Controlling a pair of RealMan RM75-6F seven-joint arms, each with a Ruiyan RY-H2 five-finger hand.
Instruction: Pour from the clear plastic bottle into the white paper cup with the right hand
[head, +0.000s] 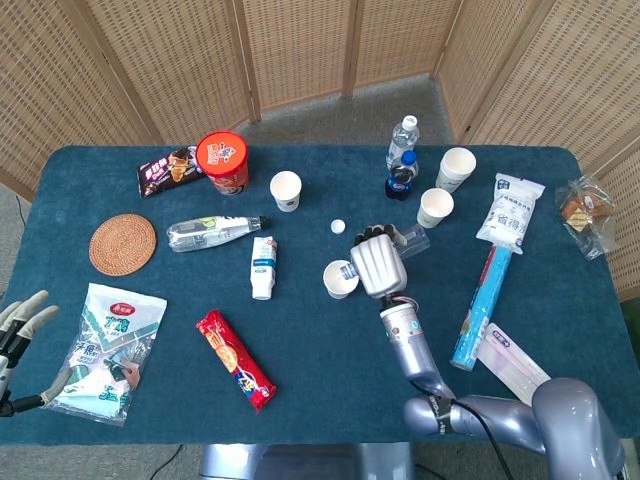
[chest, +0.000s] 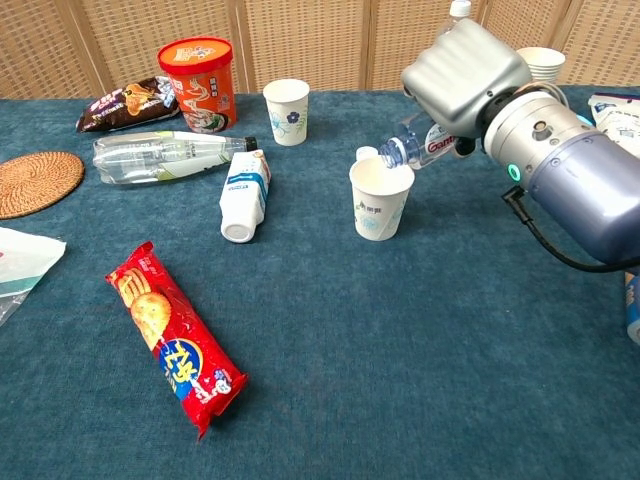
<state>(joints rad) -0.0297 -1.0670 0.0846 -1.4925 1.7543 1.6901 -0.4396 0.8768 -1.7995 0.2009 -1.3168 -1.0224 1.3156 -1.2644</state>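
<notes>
Gripping the small clear plastic bottle (chest: 425, 146) around its labelled body, the right hand (chest: 465, 73) holds it tipped down to the left, so that the open neck hangs just over the right side of the rim of the white paper cup (chest: 381, 198), which stands upright on the dark blue tablecloth (chest: 400, 350). In the head view the same hand (head: 377, 264) covers most of the bottle (head: 413, 240), whose base pokes out beyond the fingers, and the cup (head: 341, 278) sits just beside the hand on its left. A small white bottle cap (head: 338, 227) lies on the cloth a little behind the cup. The left hand (head: 18, 325) is held up above the near left edge of the table with its fingers apart and nothing in them, next to a clear packet with green print (head: 108, 347). Lying nearer the middle are a red biscuit packet (chest: 176, 336), a small white bottle on its side (chest: 245, 193) and a larger clear bottle on its side (chest: 165, 158).
</notes>
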